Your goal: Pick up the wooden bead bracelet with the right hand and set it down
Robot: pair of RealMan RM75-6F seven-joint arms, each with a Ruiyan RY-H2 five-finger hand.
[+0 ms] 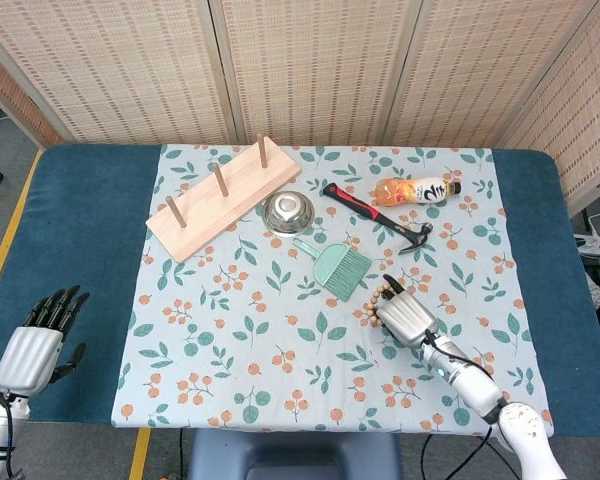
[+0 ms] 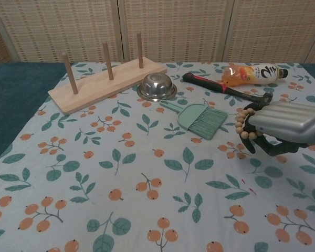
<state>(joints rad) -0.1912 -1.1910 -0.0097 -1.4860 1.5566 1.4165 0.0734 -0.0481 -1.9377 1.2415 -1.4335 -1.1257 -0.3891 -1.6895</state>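
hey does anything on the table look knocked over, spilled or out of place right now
Only the orange drink bottle lies on its side, cap on, nothing spilled. The metal bowl sits upside down. The right hand holds the wooden bead bracelet.

One wooden bead bracelet [image 1: 376,298], one peg board [image 1: 223,197] (three pegs upright), one steel bowl [image 1: 286,211], one green brush [image 1: 333,265], one hammer [image 1: 378,217], one drink bottle [image 1: 414,190], two hands [image 1: 410,317] [image 1: 35,347].
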